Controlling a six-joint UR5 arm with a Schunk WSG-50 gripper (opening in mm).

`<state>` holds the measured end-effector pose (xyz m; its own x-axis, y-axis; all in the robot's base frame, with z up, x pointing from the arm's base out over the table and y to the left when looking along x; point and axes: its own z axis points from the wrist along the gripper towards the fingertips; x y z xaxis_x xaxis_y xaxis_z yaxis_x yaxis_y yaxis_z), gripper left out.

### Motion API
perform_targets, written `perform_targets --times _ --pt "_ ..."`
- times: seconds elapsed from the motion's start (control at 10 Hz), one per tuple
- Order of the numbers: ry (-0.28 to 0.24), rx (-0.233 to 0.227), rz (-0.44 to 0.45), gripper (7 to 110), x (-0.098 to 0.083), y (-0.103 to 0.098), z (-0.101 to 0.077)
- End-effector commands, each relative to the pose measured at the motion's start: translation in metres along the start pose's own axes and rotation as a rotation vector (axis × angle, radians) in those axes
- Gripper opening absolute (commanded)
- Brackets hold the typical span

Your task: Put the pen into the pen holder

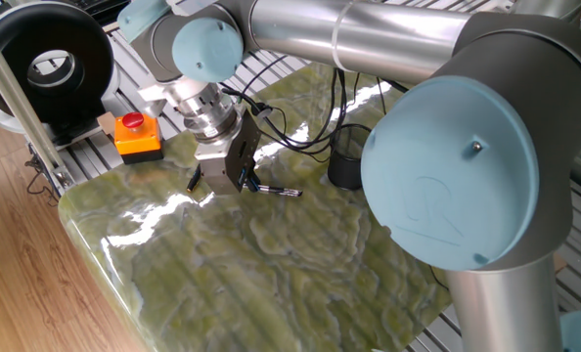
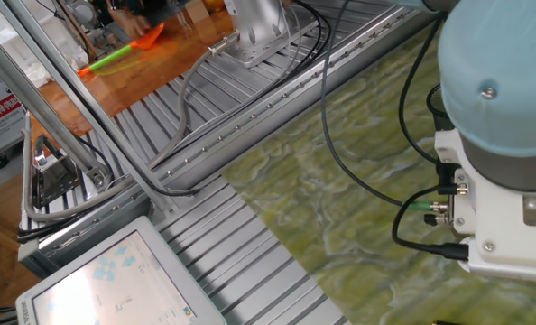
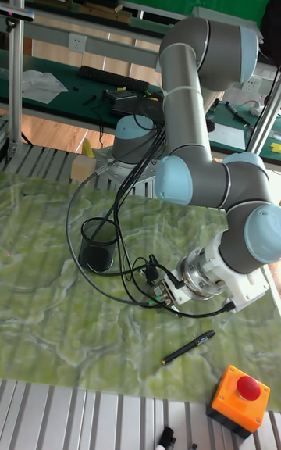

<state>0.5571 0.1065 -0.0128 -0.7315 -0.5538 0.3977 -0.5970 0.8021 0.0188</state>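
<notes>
Green-veined marble covers the tabletop where a UR5 arm's hand hangs low with the pen held in its fingers, its black barrel pointing toward the pen holder near the far edge. From the tall fixed view, the mesh holder stands well apart from the hand, with cables looping between; a black pen lies near the front edge by an orange button box. Whether the jaws are parted or closed cannot be told. The risks, as judged: a grip near the pen's end could let it swing or slip, and trailing cables might snag the light holder and tip it.
</notes>
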Motion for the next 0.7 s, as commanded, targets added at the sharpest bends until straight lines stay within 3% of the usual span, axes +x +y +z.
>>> perform_targets --times 0.0,0.6 --pt "0.012 0.008 0.005 7 0.003 0.003 -0.005" --pt "-0.004 -0.042 0.032 7 0.001 0.010 -0.015"
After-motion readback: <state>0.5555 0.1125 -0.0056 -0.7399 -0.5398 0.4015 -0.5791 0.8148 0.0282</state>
